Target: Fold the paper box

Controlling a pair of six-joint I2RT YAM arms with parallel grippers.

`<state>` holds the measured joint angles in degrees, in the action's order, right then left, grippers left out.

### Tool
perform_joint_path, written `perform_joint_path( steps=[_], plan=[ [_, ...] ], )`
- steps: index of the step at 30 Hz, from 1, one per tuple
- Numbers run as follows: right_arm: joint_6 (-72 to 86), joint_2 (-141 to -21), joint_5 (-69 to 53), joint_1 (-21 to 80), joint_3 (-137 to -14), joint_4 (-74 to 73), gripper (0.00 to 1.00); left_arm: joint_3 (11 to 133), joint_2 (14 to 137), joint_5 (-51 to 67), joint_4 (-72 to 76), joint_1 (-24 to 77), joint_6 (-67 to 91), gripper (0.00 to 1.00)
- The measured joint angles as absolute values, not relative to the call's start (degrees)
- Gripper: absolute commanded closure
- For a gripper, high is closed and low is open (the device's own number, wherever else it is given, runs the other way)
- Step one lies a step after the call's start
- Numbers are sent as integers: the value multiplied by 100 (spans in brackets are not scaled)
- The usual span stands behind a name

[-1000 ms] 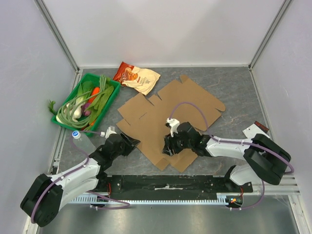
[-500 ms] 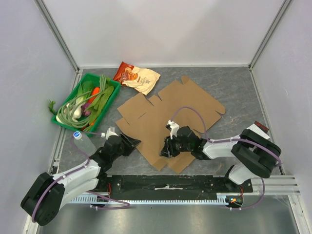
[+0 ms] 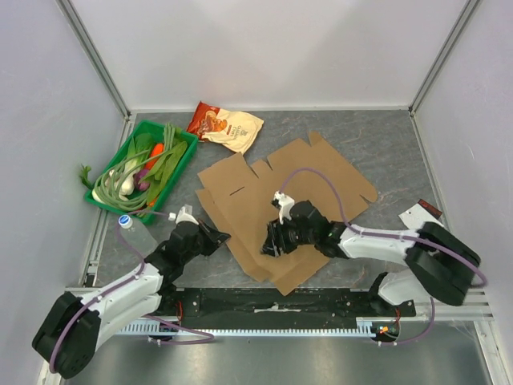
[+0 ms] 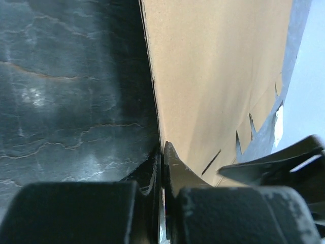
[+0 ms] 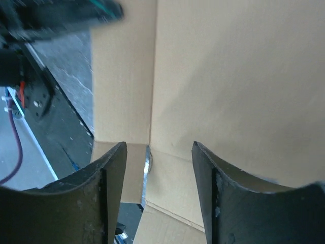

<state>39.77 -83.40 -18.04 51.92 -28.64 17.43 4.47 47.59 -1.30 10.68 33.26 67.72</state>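
The paper box (image 3: 296,184) is a large flat brown cardboard cutout with flaps and slits, lying on the grey table. My left gripper (image 3: 220,235) is at its near left edge. In the left wrist view the cardboard (image 4: 218,66) edge runs straight into the shut jaws of that gripper (image 4: 162,152), which pinch it. My right gripper (image 3: 272,243) hovers over the near middle of the sheet. In the right wrist view its fingers stand open (image 5: 156,152) above a crease and a flap corner of the cardboard (image 5: 228,76), with nothing between them.
A green tray (image 3: 180,170) of vegetables stands at the left. A cream-and-red snack bag (image 3: 227,127) lies at the back, just beyond the cardboard. A plastic bottle (image 3: 136,233) lies beside the left arm. A small white and dark object (image 3: 421,214) sits at the right edge.
The left gripper has shut on the cardboard's left edge. The sheet has turned and shifted slightly right. The right gripper narrowed, then opened wider, and stays over the sheet.
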Motion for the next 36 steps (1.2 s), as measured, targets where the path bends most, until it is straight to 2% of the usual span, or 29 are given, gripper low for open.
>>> perform_joint_path(
  steps=[4,11,13,16,22,29,32,34,36],
  plan=[
    [3262,-7555,-1214,5190,-3953,60,18,786,4340,16,416,3326,6324,98],
    [1658,-7054,-810,5011,-5865,-1175,14,2047,3800,642,-574,3326,5017,98],
    [1227,-7122,-849,4917,-6361,-1376,9,2641,3935,845,-904,3332,4604,98],
    [1009,-7505,-587,4814,-7443,-1691,12,3454,4246,1081,-1306,3350,4027,98],
    [2641,-8976,978,4818,-10307,-2832,13,4209,4692,1164,-1817,3352,3229,98],
    [4042,-10147,2469,5323,-11907,-4410,13,4574,5087,1173,-2099,3352,2783,98],
    [4427,-10449,2873,5575,-12140,-4847,20,4648,5183,1170,-2112,3352,2620,98],
    [4633,-10503,3087,5660,-12140,-5076,28,4716,5251,1170,-2128,3352,2504,98],
    [4831,-10516,3308,5677,-12140,-5234,31,4792,5319,1166,-2139,3352,2394,98]
  ],
)
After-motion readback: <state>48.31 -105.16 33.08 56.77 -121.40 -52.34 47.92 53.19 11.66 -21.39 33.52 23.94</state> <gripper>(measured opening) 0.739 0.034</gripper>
